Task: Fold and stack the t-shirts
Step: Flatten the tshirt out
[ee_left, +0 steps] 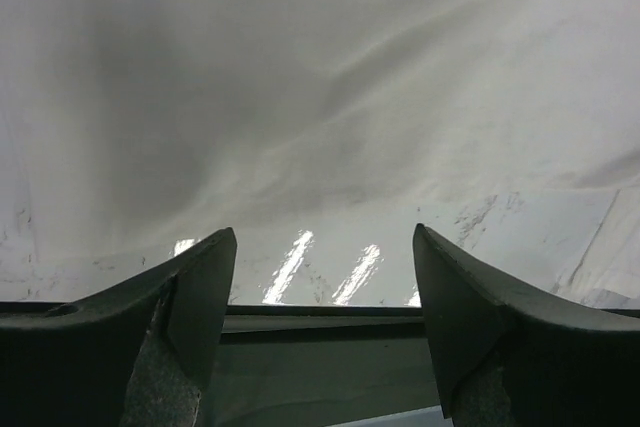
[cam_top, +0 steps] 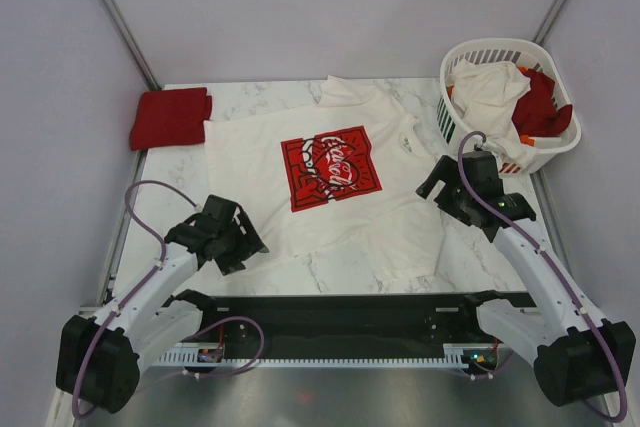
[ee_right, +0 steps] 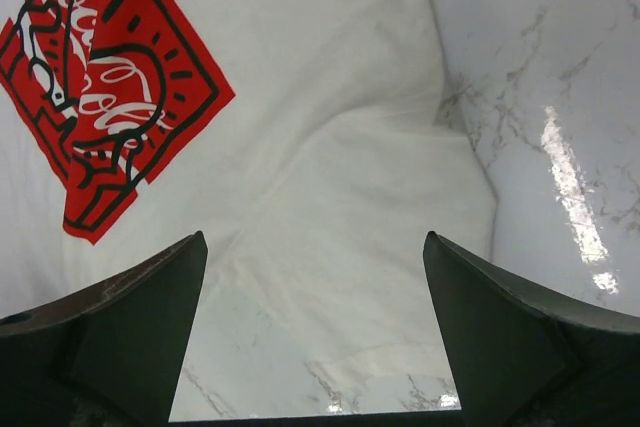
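Observation:
A cream-white t-shirt [cam_top: 250, 152] lies spread flat on the marble table, its red graphic [cam_top: 330, 167] facing up. A folded red t-shirt [cam_top: 168, 117] rests at the back left. More cream [cam_top: 490, 87] and red [cam_top: 540, 107] t-shirts sit bunched in the basket. My left gripper [cam_top: 252, 240] hovers open at the spread shirt's near left edge, with only cream cloth [ee_left: 300, 97] ahead of the left gripper [ee_left: 325, 237]. My right gripper [cam_top: 433, 183] stands open over the shirt's right side. The right wrist view shows the right gripper [ee_right: 315, 242] empty above cream cloth [ee_right: 330, 177] beside the graphic [ee_right: 110, 97].
A white slatted laundry basket [cam_top: 455, 57] stands at the back right corner. Bare marble table [cam_top: 330, 272] shows in front of the shirt and to its right [ee_right: 540, 67]. Grey walls enclose the table on three sides.

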You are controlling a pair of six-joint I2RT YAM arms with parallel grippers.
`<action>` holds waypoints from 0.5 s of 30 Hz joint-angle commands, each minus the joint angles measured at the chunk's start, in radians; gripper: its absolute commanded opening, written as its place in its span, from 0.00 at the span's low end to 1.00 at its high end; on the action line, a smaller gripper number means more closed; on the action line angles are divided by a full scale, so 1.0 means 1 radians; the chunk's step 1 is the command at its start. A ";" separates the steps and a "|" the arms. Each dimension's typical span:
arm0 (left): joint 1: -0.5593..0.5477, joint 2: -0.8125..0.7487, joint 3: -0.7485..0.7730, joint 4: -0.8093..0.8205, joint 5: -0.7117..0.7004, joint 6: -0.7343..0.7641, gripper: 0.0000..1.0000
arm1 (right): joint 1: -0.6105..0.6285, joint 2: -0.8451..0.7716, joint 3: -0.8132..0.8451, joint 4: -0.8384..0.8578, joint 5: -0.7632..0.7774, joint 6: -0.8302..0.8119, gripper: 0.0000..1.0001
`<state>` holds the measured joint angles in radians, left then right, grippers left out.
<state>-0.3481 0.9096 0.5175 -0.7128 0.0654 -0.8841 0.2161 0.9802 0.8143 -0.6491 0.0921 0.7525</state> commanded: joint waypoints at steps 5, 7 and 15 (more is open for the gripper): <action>0.125 -0.020 -0.069 -0.031 -0.049 -0.185 0.77 | 0.003 0.090 -0.003 0.029 -0.183 0.002 0.98; 0.197 -0.008 -0.112 0.010 0.022 -0.167 0.76 | -0.003 0.139 -0.003 0.042 -0.209 -0.024 0.98; 0.199 0.112 -0.028 -0.060 -0.064 -0.158 0.74 | -0.024 0.253 0.023 0.092 -0.284 -0.068 0.98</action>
<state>-0.1524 0.9833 0.4541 -0.7334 0.0589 -1.0042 0.1974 1.2125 0.8120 -0.6083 -0.1356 0.7097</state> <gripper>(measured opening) 0.744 0.978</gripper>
